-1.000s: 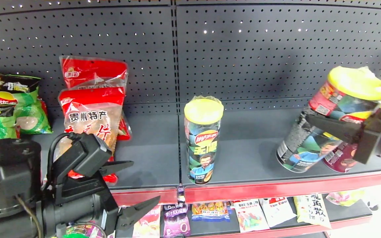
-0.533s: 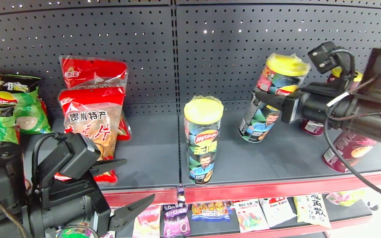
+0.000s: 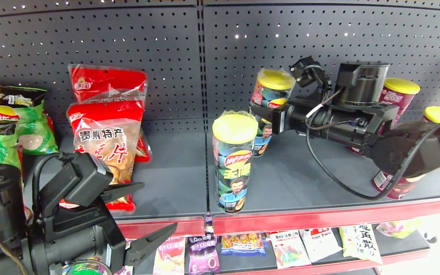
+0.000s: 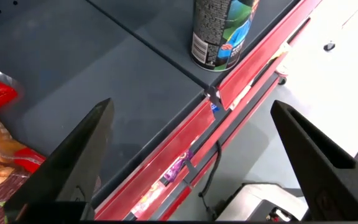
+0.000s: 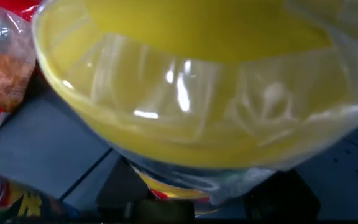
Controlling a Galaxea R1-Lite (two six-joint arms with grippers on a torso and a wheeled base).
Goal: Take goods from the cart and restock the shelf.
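A green chips can with a yellow lid [image 3: 272, 86] is held over the grey shelf [image 3: 174, 175] near the back panel, with my right gripper [image 3: 267, 114] shut on its side. Its base shows beside a matching can [image 3: 234, 164] standing at the shelf's front edge. In the right wrist view the held can's yellow lid [image 5: 191, 81] sits right before the camera. My left gripper [image 3: 159, 208] hangs open and empty in front of the shelf's red lip, low and to the left. The left wrist view shows the same gripper [image 4: 191, 155] wide open, with the front can [image 4: 221, 31] beyond it.
Red snack bags [image 3: 107, 130] and green chip bags [image 3: 13, 122] fill the shelf's left part. Maroon cans [image 3: 397, 95] stand at the right, behind and below my right arm. Small packets [image 3: 288, 248] lie on the lower shelf.
My right arm has carried the green can from the shelf's right front leftward and back, to behind the standing can. The left gripper has barely moved.
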